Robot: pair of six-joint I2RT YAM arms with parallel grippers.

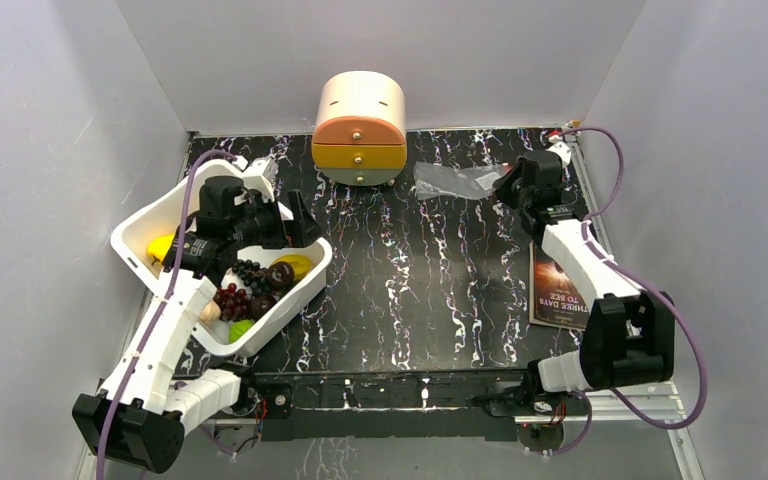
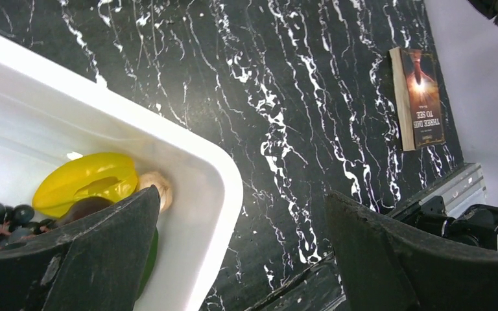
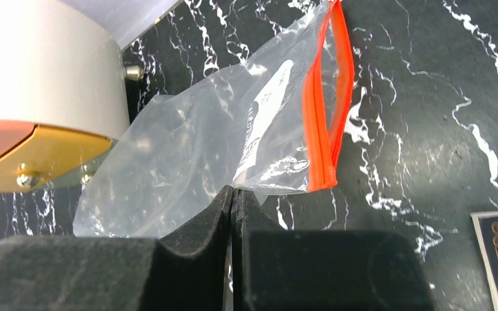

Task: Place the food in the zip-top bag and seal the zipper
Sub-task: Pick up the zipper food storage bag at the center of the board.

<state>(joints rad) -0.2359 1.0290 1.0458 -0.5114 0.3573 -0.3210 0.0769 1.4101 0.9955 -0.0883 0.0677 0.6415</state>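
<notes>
Right wrist view: the right tool [image 3: 233, 194] pinched the edge of the zip-top bag [image 3: 188, 149], which hung above the bench [image 3: 428, 97]; the left tool [image 2: 240, 197] hung spread apart above the food [image 2: 87, 181] in the tub [image 2: 201, 175].

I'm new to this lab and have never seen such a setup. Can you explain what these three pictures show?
Two robot arms sit at a black marbled table. One picture looks down from above; the others come from cameras on each wrist. The left tool is open and empty over a white tub of toy food. The right tool is shut, apparently pinching the edge of a clear zip-top bag with an orange zipper. A small drawer cabinet and a book also lie there.
</notes>
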